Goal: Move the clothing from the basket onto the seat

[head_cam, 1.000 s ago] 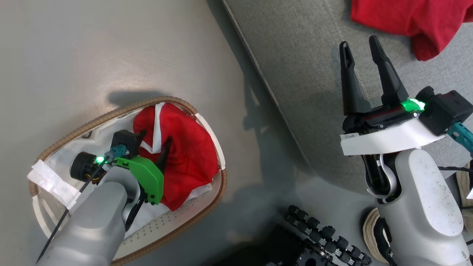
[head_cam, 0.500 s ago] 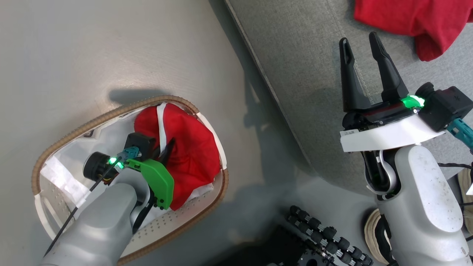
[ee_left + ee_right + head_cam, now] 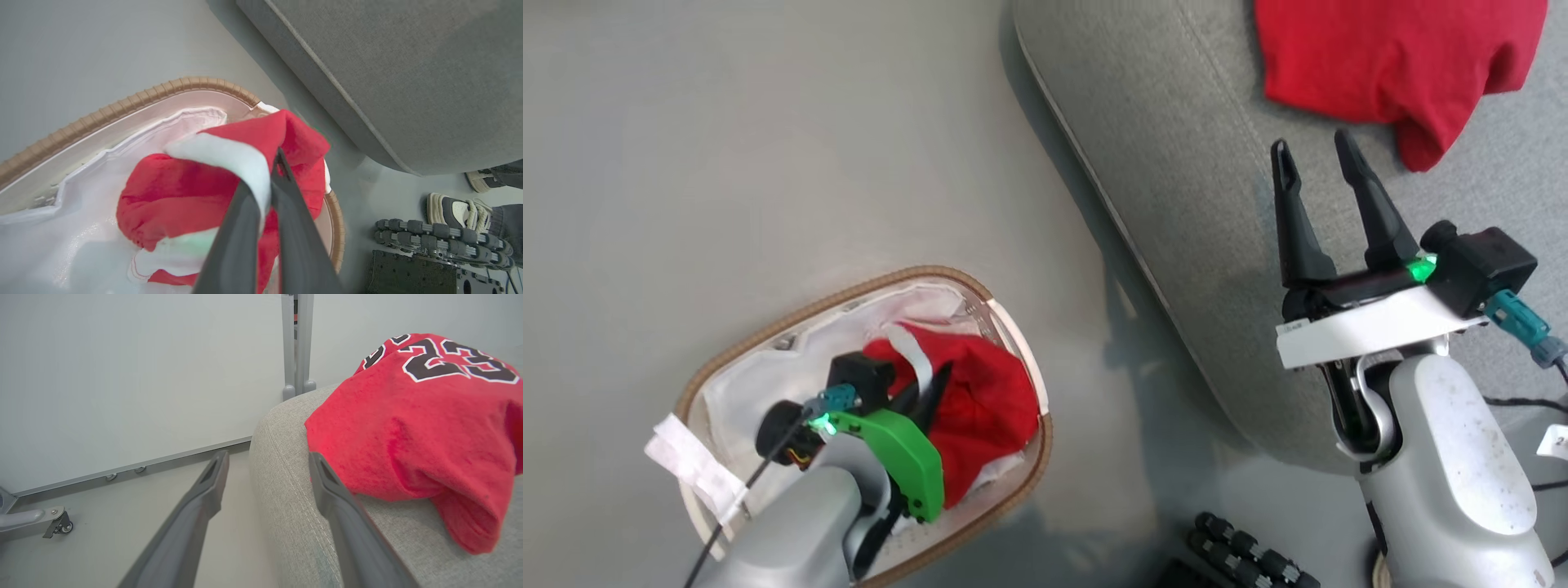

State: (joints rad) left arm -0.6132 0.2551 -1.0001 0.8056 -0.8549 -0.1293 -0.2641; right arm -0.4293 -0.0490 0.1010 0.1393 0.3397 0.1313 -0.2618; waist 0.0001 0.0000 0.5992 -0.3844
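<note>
One red piece of clothing (image 3: 992, 400) lies bunched in the basket (image 3: 849, 292) at the lower left, on its white liner (image 3: 61, 228). My left gripper (image 3: 278, 154) is shut on a fold of this garment (image 3: 179, 192) beside its white trim, and the pinched cloth stands up above the rest. A second red garment (image 3: 1380, 65), lettered "23" (image 3: 445, 361), rests on the grey seat (image 3: 1176, 163). My right gripper (image 3: 1312, 143) hangs open over the seat's corner (image 3: 286, 477), short of that garment, with nothing between its fingers.
The basket stands on grey floor left of the seat. A black ribbed cable chain (image 3: 433, 234) and sneakers (image 3: 453, 210) lie on the floor near the robot's base. A pale wall with a metal post (image 3: 296, 343) and a caster (image 3: 61, 526) lie beyond the seat.
My left gripper has shut on the red garment in the basket and drawn it into a bunch. The head camera has shifted. The right gripper has stayed open over the seat.
</note>
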